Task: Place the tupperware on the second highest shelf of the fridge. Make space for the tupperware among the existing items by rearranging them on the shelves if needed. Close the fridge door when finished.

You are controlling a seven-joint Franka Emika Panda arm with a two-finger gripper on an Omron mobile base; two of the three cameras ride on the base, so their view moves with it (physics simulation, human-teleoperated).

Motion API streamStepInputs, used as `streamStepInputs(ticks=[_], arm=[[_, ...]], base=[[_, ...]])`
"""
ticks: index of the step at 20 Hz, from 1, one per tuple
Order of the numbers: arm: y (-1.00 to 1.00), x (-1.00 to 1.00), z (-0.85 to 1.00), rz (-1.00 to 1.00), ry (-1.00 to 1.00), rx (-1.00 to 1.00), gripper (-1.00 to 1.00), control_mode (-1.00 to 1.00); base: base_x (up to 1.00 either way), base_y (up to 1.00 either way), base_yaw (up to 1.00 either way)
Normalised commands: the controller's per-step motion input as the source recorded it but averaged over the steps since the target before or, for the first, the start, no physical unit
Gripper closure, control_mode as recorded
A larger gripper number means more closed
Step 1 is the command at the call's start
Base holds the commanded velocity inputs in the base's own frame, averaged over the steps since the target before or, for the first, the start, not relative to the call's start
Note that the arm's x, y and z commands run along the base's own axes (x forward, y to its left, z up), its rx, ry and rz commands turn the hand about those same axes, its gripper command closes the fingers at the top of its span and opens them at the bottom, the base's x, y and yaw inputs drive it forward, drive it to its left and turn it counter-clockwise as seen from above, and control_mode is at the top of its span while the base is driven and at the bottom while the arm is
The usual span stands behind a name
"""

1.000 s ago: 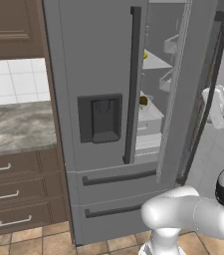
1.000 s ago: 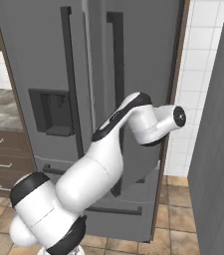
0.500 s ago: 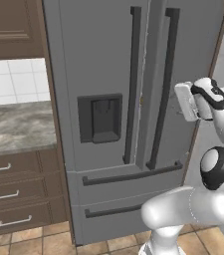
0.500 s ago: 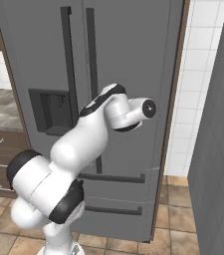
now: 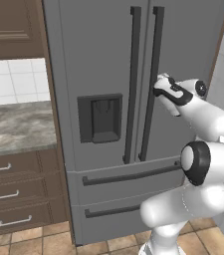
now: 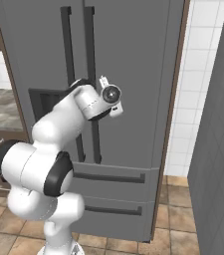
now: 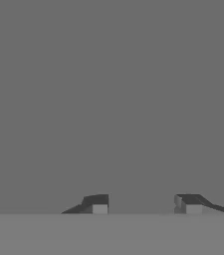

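Observation:
The grey steel fridge [image 5: 103,60] stands with both french doors shut, dark bar handles [image 5: 151,84] side by side and the black dispenser recess [image 5: 100,118] in the left door. My gripper [image 5: 159,91] is up against the right door's face, just right of its handle. In the hand view the gripper [image 7: 146,204] is open, its fingertips [image 7: 99,205] apart with nothing between them, facing plain grey door surface. The tupperware, the shelves and the loose foods are hidden behind the doors.
A marble counter [image 5: 14,127] over brown drawers [image 5: 9,194] adjoins the fridge's left side, with a brown upper cabinet [image 5: 11,27] above. White tiled wall [image 6: 193,74] and a tall grey panel [image 6: 218,124] stand to the right. The fridge's drawers [image 5: 128,177] lie below the doors.
The right fridge door has swung from ajar, with the shelves showing, to fully shut. My arm has followed it leftward and the hand now rests at the door's face.

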Motion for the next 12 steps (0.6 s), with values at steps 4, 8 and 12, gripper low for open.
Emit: streamStepInputs(ticks=[4,8,12], arm=[[0.00,0.88,0.00,-0.20,0.00,0.00,-1.00,-1.00],[-0.27,0.18,0.01,-0.07,0.01,0.00,-1.00,-1.00],[-0.24,-0.35,0.07,0.00,0.00,0.00,-1.00,-1.00]], base=[[0.00,0.00,0.00],[0.00,0.00,0.00],[0.00,0.00,0.00]])
